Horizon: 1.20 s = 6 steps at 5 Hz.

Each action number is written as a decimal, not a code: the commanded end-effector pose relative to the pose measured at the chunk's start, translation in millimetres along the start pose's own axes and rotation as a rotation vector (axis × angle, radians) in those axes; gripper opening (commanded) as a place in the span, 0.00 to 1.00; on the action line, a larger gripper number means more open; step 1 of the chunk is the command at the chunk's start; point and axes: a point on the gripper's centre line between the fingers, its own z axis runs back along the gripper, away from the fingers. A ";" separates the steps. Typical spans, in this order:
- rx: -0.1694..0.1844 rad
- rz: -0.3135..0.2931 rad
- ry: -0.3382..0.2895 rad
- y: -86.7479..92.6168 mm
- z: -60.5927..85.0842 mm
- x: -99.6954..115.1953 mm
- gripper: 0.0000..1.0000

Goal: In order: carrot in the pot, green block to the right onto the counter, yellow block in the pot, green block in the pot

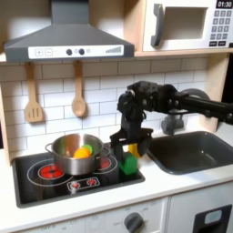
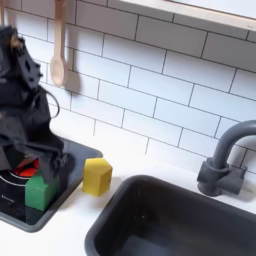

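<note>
Nearest, the green block (image 2: 39, 191) is sitting on the stovetop's (image 2: 15, 208) right edge, the yellow block (image 2: 97, 176) lying just beside it on the counter (image 2: 150, 160). The gripper (image 1: 126, 143) is hanging low over the green block, probably lining up the push; its jaws are wide open. Farther back, the pot (image 1: 75, 153) is holding something orange, seemingly the carrot (image 1: 82, 153).
</note>
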 end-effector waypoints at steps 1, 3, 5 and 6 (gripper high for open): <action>-0.010 0.007 0.042 2.0 -16.1 -10.9 1.00; -0.009 -0.013 0.002 -5.2 -13.9 -2.5 0.00; -0.039 -0.072 -0.015 -32.4 -9.9 3.7 0.00; -0.048 -0.073 0.001 -38.3 -14.7 2.4 0.00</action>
